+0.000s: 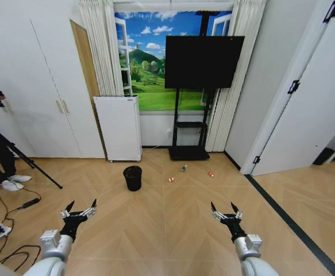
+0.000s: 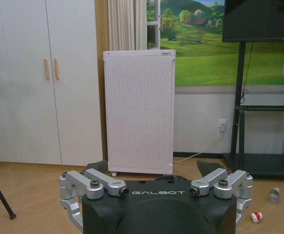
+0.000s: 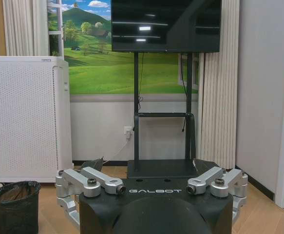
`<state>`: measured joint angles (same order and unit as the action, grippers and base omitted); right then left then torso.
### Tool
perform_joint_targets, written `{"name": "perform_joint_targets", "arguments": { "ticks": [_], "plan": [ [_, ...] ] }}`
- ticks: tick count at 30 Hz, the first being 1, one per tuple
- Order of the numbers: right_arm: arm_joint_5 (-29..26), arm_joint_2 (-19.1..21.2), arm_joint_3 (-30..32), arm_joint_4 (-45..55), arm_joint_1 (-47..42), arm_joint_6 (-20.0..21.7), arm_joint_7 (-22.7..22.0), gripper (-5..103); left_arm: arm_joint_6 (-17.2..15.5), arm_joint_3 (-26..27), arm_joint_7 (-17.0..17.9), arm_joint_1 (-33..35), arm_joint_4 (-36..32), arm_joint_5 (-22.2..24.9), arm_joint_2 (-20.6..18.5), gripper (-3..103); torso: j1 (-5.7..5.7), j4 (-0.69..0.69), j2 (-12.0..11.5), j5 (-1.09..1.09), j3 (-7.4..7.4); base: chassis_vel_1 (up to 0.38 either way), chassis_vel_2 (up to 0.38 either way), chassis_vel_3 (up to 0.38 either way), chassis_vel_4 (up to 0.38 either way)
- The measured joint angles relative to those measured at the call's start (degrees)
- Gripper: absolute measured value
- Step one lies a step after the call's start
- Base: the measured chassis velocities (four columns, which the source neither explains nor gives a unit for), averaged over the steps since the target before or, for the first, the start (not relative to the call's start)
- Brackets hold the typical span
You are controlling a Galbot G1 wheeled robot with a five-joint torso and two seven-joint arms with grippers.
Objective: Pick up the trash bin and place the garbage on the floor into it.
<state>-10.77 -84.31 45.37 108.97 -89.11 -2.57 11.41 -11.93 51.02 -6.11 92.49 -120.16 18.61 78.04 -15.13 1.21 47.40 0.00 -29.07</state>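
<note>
Herringbone floor point(image 1: 167, 230), light tan boards with one dark stripe toward the right; room with white cupboards, curtains, landscape mural.

Item 1. Left gripper point(image 1: 81, 205): held low over bare boards at near left, fingers spread apart, nothing between them. Touches nothing.

Item 2. Right gripper point(image 1: 225, 208): level with the left one at near right, fingers likewise spread, empty.

Item 3. Trash bin point(image 1: 133, 177): black wire mesh, upright, dark liner inside. Stands well ahead of both grippers, between their lines and nearer the left one's side. In the right wrist view it sits off to the side of that gripper point(image 3: 14, 204), apart from the white perforated appliance point(image 1: 118, 127) behind it.

Item 4. Garbage, three pieces beyond the bin on the right gripper's side: red-and-white wrapper point(image 1: 171, 179) near the bin; small clear bottle point(image 1: 183, 168) farther ahead; second wrapper point(image 1: 211, 173) farthest right. All well apart from the grippers.

Item 5. Television on black stand point(image 1: 189, 152), behind the litter.

Item 6. Cables and a tripod leg point(image 1: 35, 167) on the floor outboard of the left gripper.

Status, judged: bin not yet picked up; approach still to be made.

Risks, judged: light mesh wall may tip or slide if nudged before a finger hooks the rim; small wrappers may skate on smooth boards; bottle may roll toward the stand base; driving leftward could snag the cables.
</note>
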Motion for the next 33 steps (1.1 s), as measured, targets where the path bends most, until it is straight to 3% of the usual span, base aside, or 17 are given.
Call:
{"name": "perform_joint_targets", "arguments": {
  "ticks": [19, 33],
  "plan": [
    [0.39, -0.62, 0.73, -0.65, -0.05, -0.23, 0.97, 100, -0.16, -0.15, -0.87, 0.3, 0.01, -0.73, -0.25, 100, 0.01, 0.0, 0.0, 0.0, 0.01, -0.019, 0.02, 0.019, -0.017],
    [1.37, -1.17, 0.14, -0.96, 0.26, -0.24, 0.94, 100, 0.32, 0.05, -1.51, 0.45, 0.61, -0.62, 0.04, 100, -0.01, -0.01, -0.02, -0.03, 0.0, -0.192, 0.199, 0.194, -0.191]
  ]
}}
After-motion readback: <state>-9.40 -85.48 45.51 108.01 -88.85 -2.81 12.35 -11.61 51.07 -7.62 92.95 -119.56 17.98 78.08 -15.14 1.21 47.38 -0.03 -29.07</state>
